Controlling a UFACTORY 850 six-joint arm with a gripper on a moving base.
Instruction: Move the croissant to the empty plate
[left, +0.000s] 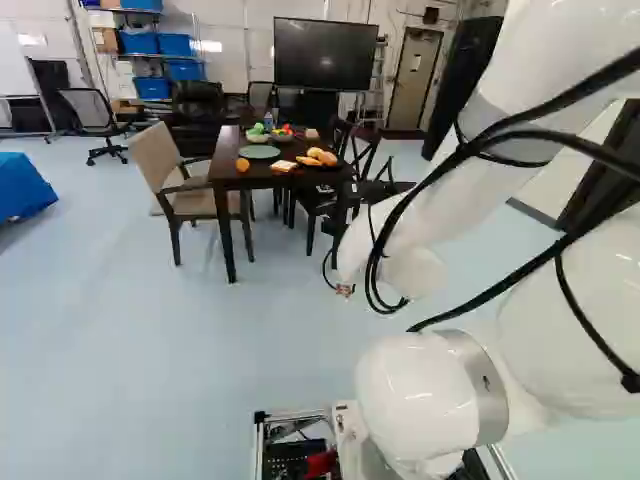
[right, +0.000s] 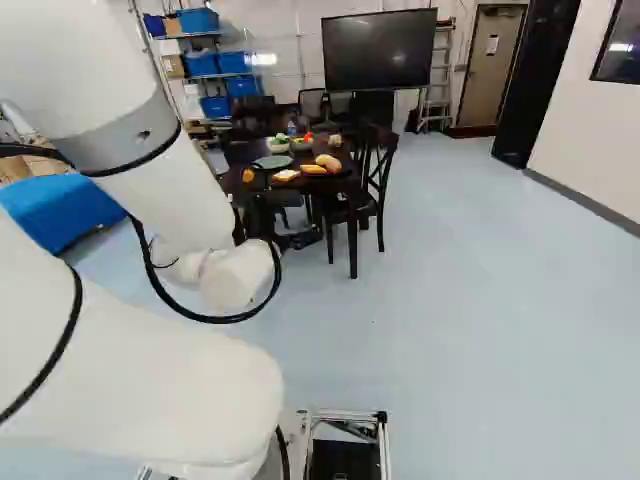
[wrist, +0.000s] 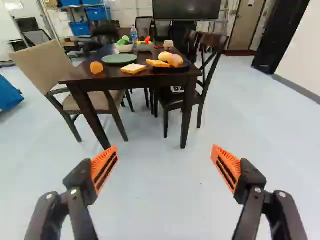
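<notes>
Claw (wrist: 164, 147): spread wide, pinching nothing. Surface (wrist: 111, 80): well ahead, eleven to twelve o'clock. Recommend driving the base in slowly, claw above edge height, stopping short of contact. Croissant (wrist: 175, 60), identification probable: among breads on the dark plate (wrist: 187, 65), twelve o'clock. Empty green plate (wrist: 119, 59): slightly farther, eleven o'clock.

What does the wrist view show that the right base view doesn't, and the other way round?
Only the wrist view shows the open tool and the beige chair back. Only the right base view shows the arm's white links and the framed wall panel. Both show the dark table, green plate and large screen.
</notes>
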